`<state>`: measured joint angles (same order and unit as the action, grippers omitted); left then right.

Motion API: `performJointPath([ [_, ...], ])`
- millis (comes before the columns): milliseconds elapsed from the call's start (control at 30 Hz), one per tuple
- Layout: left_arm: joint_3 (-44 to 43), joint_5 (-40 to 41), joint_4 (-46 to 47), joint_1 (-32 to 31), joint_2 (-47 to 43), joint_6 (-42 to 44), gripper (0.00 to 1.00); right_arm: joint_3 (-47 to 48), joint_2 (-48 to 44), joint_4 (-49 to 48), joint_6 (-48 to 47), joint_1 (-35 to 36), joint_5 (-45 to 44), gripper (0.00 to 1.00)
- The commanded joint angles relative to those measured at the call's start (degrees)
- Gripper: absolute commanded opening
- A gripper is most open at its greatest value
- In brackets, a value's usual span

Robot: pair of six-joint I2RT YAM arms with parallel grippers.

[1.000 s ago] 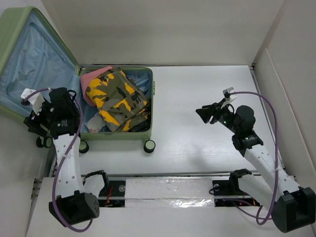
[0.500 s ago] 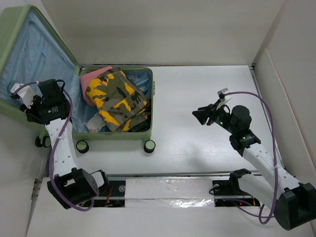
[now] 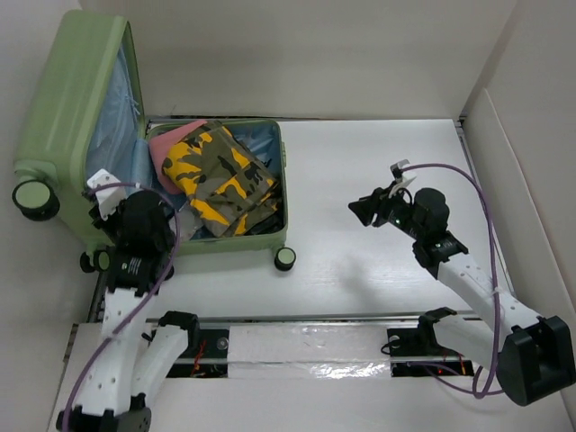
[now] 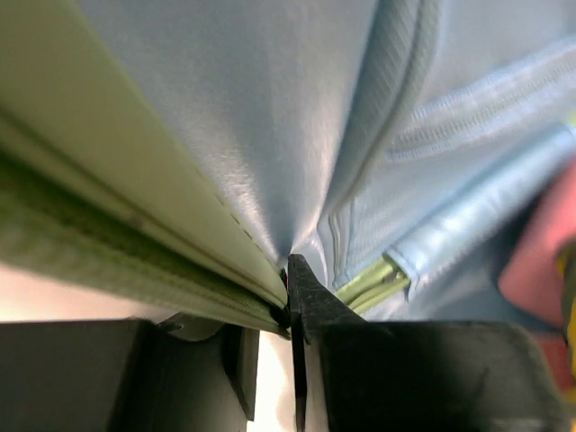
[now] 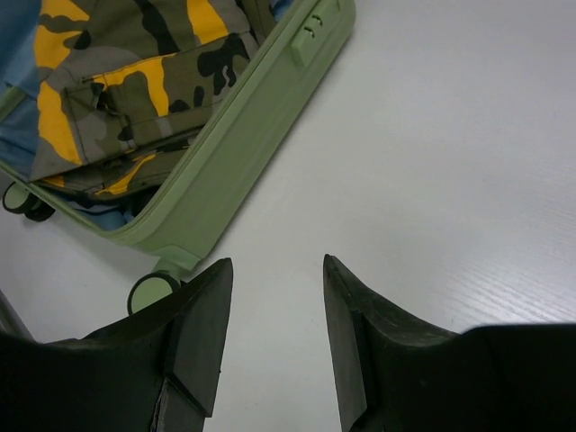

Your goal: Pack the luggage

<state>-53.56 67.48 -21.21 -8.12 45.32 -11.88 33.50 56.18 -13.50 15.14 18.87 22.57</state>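
Observation:
The pale green luggage (image 3: 281, 189) lies open at the left of the table, and its lid (image 3: 76, 117) stands nearly upright. Inside the base are a camouflage garment (image 3: 220, 171) and a pink item (image 3: 166, 148). My left gripper (image 3: 126, 216) is at the lid's near edge. In the left wrist view the left gripper (image 4: 290, 270) is shut on the lid's green rim (image 4: 135, 270), with blue lining (image 4: 270, 108) above. My right gripper (image 3: 360, 209) hovers over bare table to the right of the case. Seen from the right wrist, that gripper (image 5: 274, 261) is open and holds nothing.
A wheel (image 3: 285, 258) sticks out at the base's near right corner, and a lid wheel (image 3: 34, 196) points left. White walls enclose the table at the back and at the right (image 3: 531, 180). A foil-taped rail (image 3: 306, 346) runs along the near edge.
My left gripper has closed on the lid's rim and swung the lid from leaning back to nearly upright. The base shifted slightly right. The right gripper edged left.

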Motion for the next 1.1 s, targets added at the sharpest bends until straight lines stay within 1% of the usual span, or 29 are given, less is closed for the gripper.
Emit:
performJointPath([
  [0, 4.0, -20.6, 3.6, -2.7, -10.6, 1.0, 0.0, 2.5, 0.9, -2.4, -1.0, 1.0, -2.2, 0.51],
  [33, 4.6, -30.4, 4.6, -2.7, -12.3, 3.0, 0.0, 2.5, 2.2, -2.8, -0.7, 1.0, -2.4, 0.51],
  [67, 4.6, -36.7, 4.9, -2.7, -13.1, 4.5, 0.0, 2.6, 3.0, -2.9, -0.6, 1.6, -2.4, 0.51],
  [100, 4.3, -43.9, 5.5, -2.7, -13.1, 7.8, 0.0, 3.1, 3.7, -3.0, -0.5, 1.6, -2.2, 0.51],
  [167, 2.9, -55.5, 3.7, -2.7, -10.8, 7.6, 0.0, 3.4, 5.4, -2.9, -0.7, 1.6, -1.6, 0.51],
  [233, 3.4, -59.3, 4.7, -2.7, -8.3, 8.6, 0.0, 3.5, 5.8, -2.9, -0.7, 1.6, -1.8, 0.51],
  [267, 3.5, -63.3, 5.1, -2.7, -7.5, 8.9, 0.0, 3.4, 5.8, -2.9, -0.6, 1.6, -2.0, 0.51],
  [300, 3.1, -65.5, 5.4, -2.7, -5.6, 9.2, 0.0, 3.2, 5.3, -3.2, -0.5, 1.6, -2.2, 0.51],
  [400, 2.2, -69.9, 5.2, -2.7, -2.0, 9.4, 0.0, 3.1, 4.8, -3.0, -0.5, 2.1, -2.7, 0.53],
  [533, 2.9, -75.5, 6.4, -2.7, 0.1, 9.7, 0.0, 3.2, 5.2, -3.3, -0.4, 2.1, -3.2, 0.53],
  [567, 3.0, -79.0, 6.6, -2.7, 0.6, 9.8, 0.0, 3.3, 5.3, -3.4, -0.3, 2.1, -3.1, 0.53],
  [667, 2.9, -82.9, 6.8, -2.7, 2.8, 9.9, 0.0, 3.4, 7.4, -4.1, 0.2, 2.7, -4.0, 0.54],
  [733, 2.9, -83.2, 6.9, -2.7, 2.6, 9.7, 0.0, 3.2, 9.1, -6.1, 1.8, 2.7, -6.4, 0.64],
  [767, 3.0, -83.1, 7.0, -2.7, 2.2, 9.5, 0.0, 3.2, 11.8, -8.2, 3.0, 3.3, -7.5, 0.69],
  [800, 2.8, -83.2, 7.0, -2.7, 1.6, 9.5, 0.0, 5.5, 13.6, -7.9, 3.5, 3.3, -7.4, 0.81],
  [833, 2.7, -83.0, 6.8, -2.7, 1.4, 9.5, 0.0, 7.6, 15.3, -7.1, 3.7, 3.3, -5.4, 0.85],
  [900, 2.4, -82.6, 6.7, -2.7, 0.7, 9.4, 0.0, 11.9, 20.4, -6.5, 4.7, 4.3, -5.0, 0.92],
  [967, 2.4, -83.4, 6.4, -2.7, 0.6, 9.2, 0.0, 18.5, 24.8, -5.1, 5.4, 5.5, -7.1, 0.93],
  [1000, 2.8, -84.1, 6.5, -2.7, 0.5, 9.2, 0.0, 20.9, 29.6, -1.2, 4.6, 5.5, -7.1, 0.93],
  [1033, 3.1, -85.7, 6.9, -2.7, 0.2, 9.0, 0.0, 24.3, 31.6, 0.2, 4.1, 5.5, -7.4, 0.93],
  [1067, 3.5, -87.0, 7.2, -2.7, -0.1, 8.5, 0.0, 24.4, 32.8, 0.4, 4.2, 5.5, -7.5, 0.92],
])
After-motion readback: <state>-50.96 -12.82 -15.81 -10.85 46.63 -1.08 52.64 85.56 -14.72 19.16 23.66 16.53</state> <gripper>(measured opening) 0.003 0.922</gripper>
